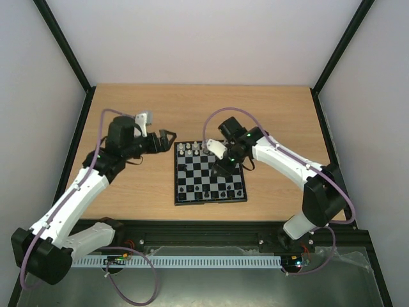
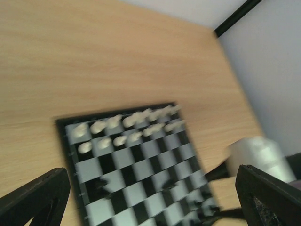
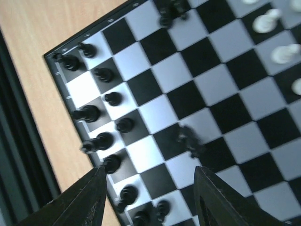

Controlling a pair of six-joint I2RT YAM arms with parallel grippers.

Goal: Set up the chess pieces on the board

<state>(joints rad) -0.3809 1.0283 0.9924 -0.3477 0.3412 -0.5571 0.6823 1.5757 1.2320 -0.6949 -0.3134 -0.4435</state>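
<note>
The board (image 1: pixel 209 173) lies in the middle of the table. White pieces (image 1: pixel 192 150) stand in its far rows and black pieces (image 1: pixel 214 192) in its near rows. My right gripper (image 1: pixel 220 169) hovers over the board, open and empty. In the right wrist view its fingers (image 3: pixel 84 200) straddle squares near the black rows (image 3: pixel 101 141). A stray black piece (image 3: pixel 188 140) sits mid-board and another (image 3: pixel 170 14) further off. My left gripper (image 1: pixel 167 139) is open and empty beside the board's far left corner. The blurred left wrist view shows the board (image 2: pixel 141 174) and white pieces (image 2: pixel 127 129).
The wooden table (image 1: pixel 128 192) is bounded by black frame posts (image 1: pixel 64 45) and white walls. A black rail (image 1: pixel 211 227) runs along the near edge. The right arm's white wrist part (image 2: pixel 258 155) shows beside the board in the left wrist view.
</note>
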